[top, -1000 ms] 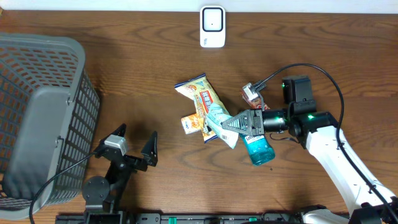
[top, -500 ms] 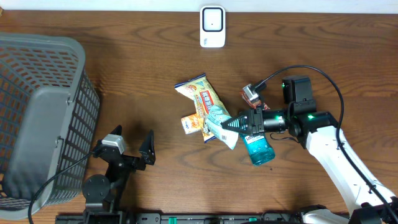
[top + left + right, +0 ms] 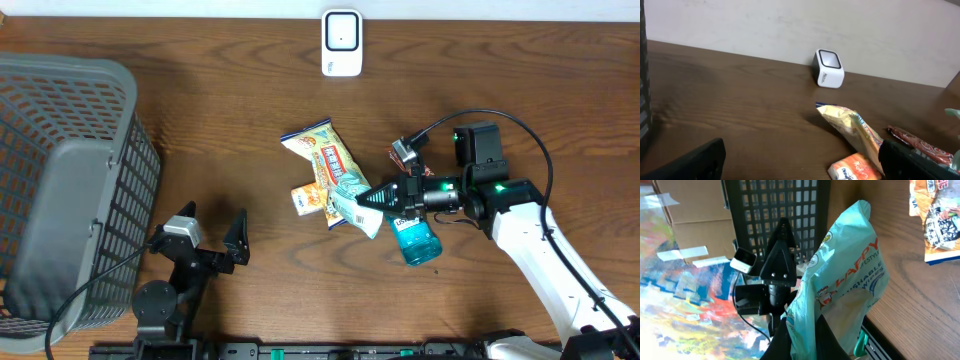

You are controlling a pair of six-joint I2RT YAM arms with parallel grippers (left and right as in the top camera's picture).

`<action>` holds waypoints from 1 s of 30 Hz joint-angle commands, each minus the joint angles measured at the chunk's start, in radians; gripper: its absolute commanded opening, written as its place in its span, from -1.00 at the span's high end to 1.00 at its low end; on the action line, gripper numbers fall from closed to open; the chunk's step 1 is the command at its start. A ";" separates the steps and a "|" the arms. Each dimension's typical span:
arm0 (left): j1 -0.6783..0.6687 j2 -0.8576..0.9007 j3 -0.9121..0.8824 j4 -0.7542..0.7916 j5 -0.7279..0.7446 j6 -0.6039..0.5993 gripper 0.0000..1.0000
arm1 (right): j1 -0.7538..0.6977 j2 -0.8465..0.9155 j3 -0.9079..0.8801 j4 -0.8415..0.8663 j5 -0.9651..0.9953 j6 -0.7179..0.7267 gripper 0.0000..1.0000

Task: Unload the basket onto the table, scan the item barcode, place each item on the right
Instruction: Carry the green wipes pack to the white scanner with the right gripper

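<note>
Item: a teal pouch (image 3: 847, 275) is being treated as the thing to scan; going by the partly legible print, it is probably a pack of wipes.
Where it is: the pouch is being held at the right side of the pile of goods, right of centre on the table (image 3: 200, 100). A blue bottle (image 3: 415, 240) is lying just beside it on the near side, and a snack bag (image 3: 322, 150) just beyond it on the far left.
Right gripper (image 3: 368, 199): the jaws are being pressed together on one end of the teal pouch, with its film pinched between them.
Left gripper (image 3: 215, 222): the fingers are being held wide apart with nothing between them, at the near edge beside the grey basket (image 3: 70, 170).
Scanner: the white barcode scanner (image 3: 341, 43) is standing at the far edge, well apart from the pouch.
Handling: the pouch is being judged light, soft and limp. Its film is creasing around the pinch, so it is likely to sag, and a glossy film may slip under a weak grip.
Where to hold: the sealed end is being judged the best place, since that leaves both printed faces uncovered.
Barcode: no barcode is being shown in any view, so the face to be turned toward the scanner cannot be told.
</note>
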 commanded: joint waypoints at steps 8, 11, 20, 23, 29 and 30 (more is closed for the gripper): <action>-0.004 0.000 -0.014 -0.037 0.004 -0.002 -0.96 | -0.006 -0.057 -0.002 -0.069 0.118 -0.003 0.97; -0.004 0.000 -0.014 -0.037 0.004 -0.002 -0.96 | -0.006 -0.112 -0.002 -0.105 0.250 -0.003 0.97; -0.004 0.000 -0.014 -0.037 0.004 -0.002 -0.96 | -0.006 -0.265 -0.002 -0.135 0.620 -0.035 0.97; -0.004 0.000 -0.014 -0.037 0.004 -0.002 -0.96 | -0.002 -0.282 -0.002 -0.105 0.878 -0.097 0.97; -0.004 0.000 -0.014 -0.037 0.004 -0.002 -0.95 | 0.023 -0.235 -0.002 0.086 1.045 -0.263 0.98; -0.004 0.000 -0.014 -0.037 0.004 -0.002 -0.96 | 0.030 -0.217 -0.002 0.134 1.045 -0.279 0.98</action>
